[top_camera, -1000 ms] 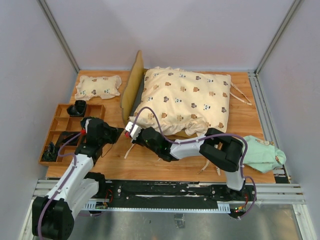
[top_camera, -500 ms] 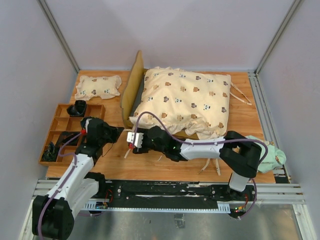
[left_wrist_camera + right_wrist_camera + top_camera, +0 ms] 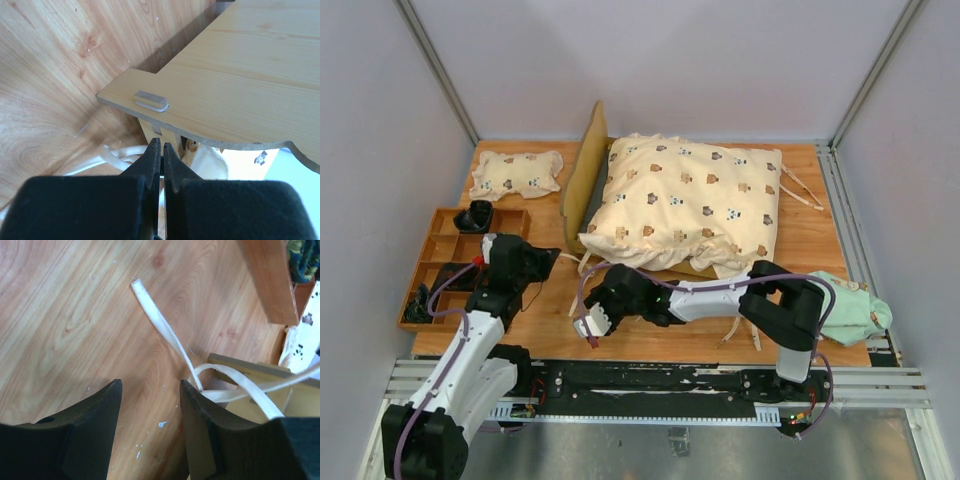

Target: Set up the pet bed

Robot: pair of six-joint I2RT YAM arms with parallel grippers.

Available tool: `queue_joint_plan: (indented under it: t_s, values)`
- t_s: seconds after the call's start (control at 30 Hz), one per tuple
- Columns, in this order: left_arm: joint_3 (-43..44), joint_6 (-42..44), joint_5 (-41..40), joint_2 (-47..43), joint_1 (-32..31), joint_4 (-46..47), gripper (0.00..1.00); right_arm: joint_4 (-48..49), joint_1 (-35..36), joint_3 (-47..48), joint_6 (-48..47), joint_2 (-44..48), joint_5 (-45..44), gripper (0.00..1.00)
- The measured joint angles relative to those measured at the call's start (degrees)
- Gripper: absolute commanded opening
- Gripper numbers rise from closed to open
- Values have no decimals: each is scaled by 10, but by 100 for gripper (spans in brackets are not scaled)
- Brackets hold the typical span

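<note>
The bed (image 3: 582, 175) is set at the table's (image 3: 545, 200) centre toward 12 o'clock, its headboard upright on the 9 o'clock side. The frame is almost wholly covered by the quilt (image 3: 690, 200), which overhangs the 6 o'clock rail. A pillow (image 3: 515, 172) is seen at 10 o'clock, a tray (image 3: 440, 212) at 9 o'clock and a green cloth (image 3: 845, 305) at 4 o'clock, hanging over the table's edge.

The left gripper (image 3: 161, 150) is pressed fully shut just beside the headboard's lower corner, at 7 o'clock of the bed. Whether a tie is pinched between its fingers cannot be told. The right gripper (image 3: 150, 390) is about half open with nothing in it, above bare wood at 6 o'clock of that corner. A loose tie (image 3: 160, 322) lies ahead of it.

Several faults are judged possible:
- The headboard could be knocked or tilted if the shut left gripper is pushed on, since it sits so near the corner.
- The quilt could be dragged off the frame if a tie is pulled hard, as the quilt seems only laid on.
- The flat, thin tie could be missed by the right gripper, or the table scraped.
- The two arms, being close together, could be brought into contact.
- The green cloth could slip from the edge if brushed.

No brand, label or writing can be read. Only bear prints are seen on the quilt and pillow.
</note>
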State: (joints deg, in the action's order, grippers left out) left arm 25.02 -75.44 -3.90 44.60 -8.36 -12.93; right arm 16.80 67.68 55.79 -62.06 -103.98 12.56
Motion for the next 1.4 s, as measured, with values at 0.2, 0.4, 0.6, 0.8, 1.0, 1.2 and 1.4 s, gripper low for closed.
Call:
queue_joint_plan:
  t_s: [0.2,0.4,0.6,0.8,1.0,1.2,1.4]
  values:
    - [4,2,-8,-16,0,-6,0,0,-2,33,-90,-55,-3,47]
    - [6,2,-9,-12,0,-11,0,58,-2,42,-169,-99,-19,47]
    - [6,-3,0,-5,0,-8,0,69,-2,103,-230,-155,-33,36]
    - [8,2,-12,1,0,-11,0,56,-2,120,-259,-179,-41,0]
    - [71,45,-113,1,0,-15,0,145,-2,49,-221,-158,-40,0]
    - [149,83,-186,3,0,22,0,273,-12,-24,-139,-144,-38,0]
    - [174,113,-198,41,0,53,0,378,-40,-70,-25,-138,-39,0]
